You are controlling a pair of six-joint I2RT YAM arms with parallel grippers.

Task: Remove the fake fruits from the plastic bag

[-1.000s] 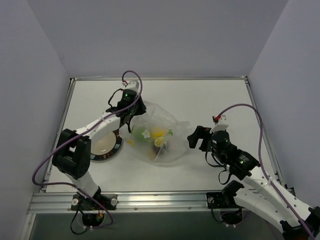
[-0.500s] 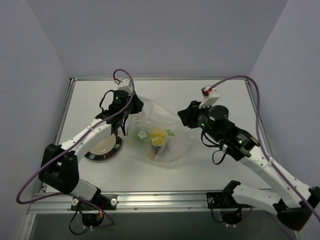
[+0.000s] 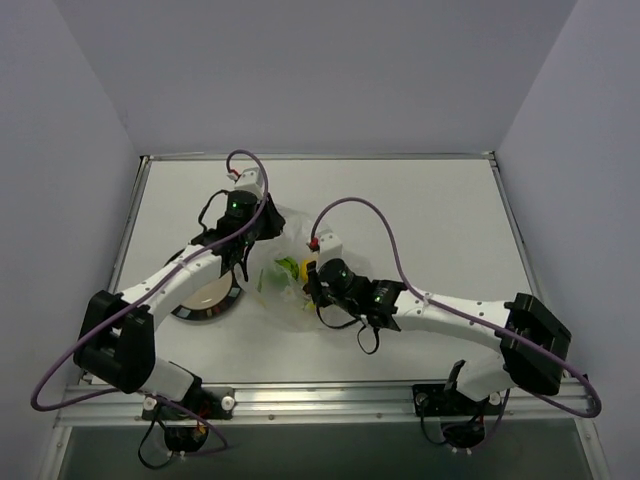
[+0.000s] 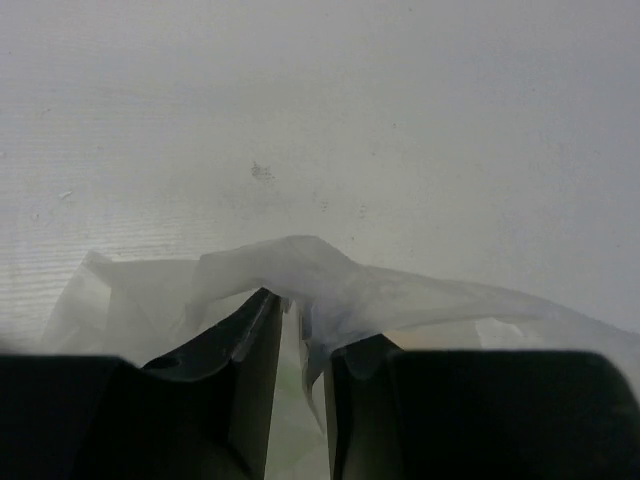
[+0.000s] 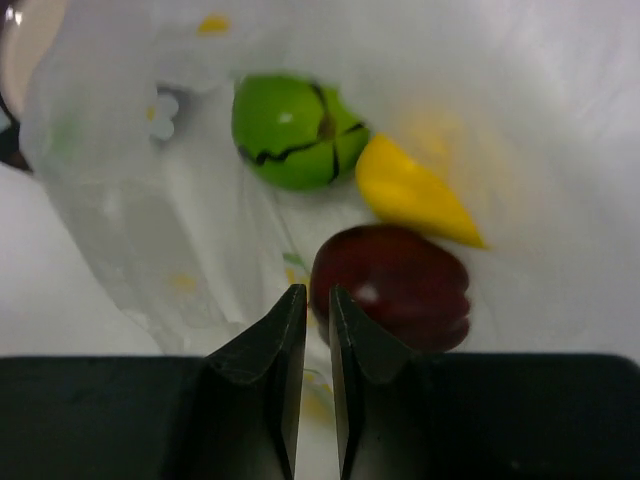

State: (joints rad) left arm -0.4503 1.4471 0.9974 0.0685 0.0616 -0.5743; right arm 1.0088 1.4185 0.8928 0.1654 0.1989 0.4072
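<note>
1. the left gripper [image 4: 297,318] has its jaws drawn almost together on a raised fold of the plastic bag [image 4: 330,275] - the film bunches up over the fingertips [image 4: 258,340] and drapes away to both sides.
2. in the top view this grip sits at the bag's far left edge, just beside the plate [image 3: 200,300], which lies partly under the left arm.
3. the right arm reaches across the table [image 3: 420,210] from the right, and its wrist is over the near side of the bag.
4. the right gripper [image 5: 315,292] is nearly closed, with only a thin slit between the two fingers; whether any film is caught in that slit cannot be told.
5. all three fake fruits lie close together within the crinkled film, just ahead of the right fingers:
   - the green fruit [image 5: 290,130] is farthest from the tips and shows dark seams.
   - the yellow fruit [image 5: 410,190] touches the green one on its right and tapers to a point.
   - the dark red fruit [image 5: 395,285] is nearest, just beside the right-hand fingertip and below the yellow one.
6. the bag rests on the table between the two arms, its whitish creases dotted with small yellow spots.
</note>
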